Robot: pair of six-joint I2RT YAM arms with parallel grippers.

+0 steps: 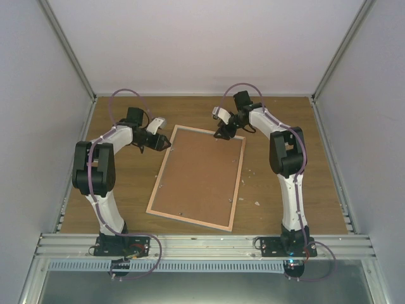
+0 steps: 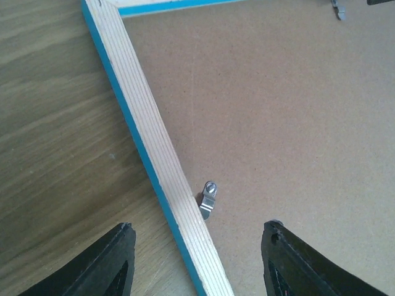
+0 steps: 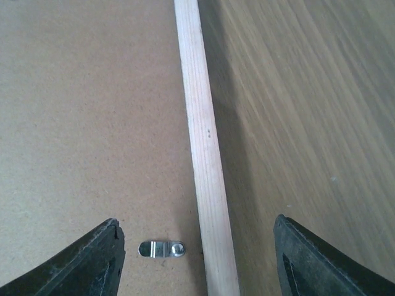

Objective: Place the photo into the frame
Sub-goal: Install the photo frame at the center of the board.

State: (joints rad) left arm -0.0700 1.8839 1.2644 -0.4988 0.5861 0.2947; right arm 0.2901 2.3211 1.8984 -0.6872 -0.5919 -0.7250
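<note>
Fingers of both arms hang open and empty; the left fingers [image 2: 108, 265] straddle the left wood rail [image 2: 154, 154] of the frame [image 1: 196, 177], one tip over the desk [image 1: 329, 190] and the other over the brown backing board [image 2: 278, 123]; the right fingers [image 3: 92, 259] straddle the far rail the same way, touching nothing.

The frame lies face down in the middle of the desk, skewed a little, its teal front showing only as a thin line along the edge; lying this way it offers its back, where the board goes in and comes out. Both arms work at the end nearest the far edge of the desk, one near each far corner of the frame.

A small metal turn clip [image 2: 208, 198] sits just inside the left rail, just ahead of the left fingers; a second clip [image 3: 162, 248] lies beside the far rail, between the right fingers; that placement suggests the clips are the concern, though whether to lock or free the board I cannot tell.

The photo is not in view; it may lie under the board, but nothing shows it.
</note>
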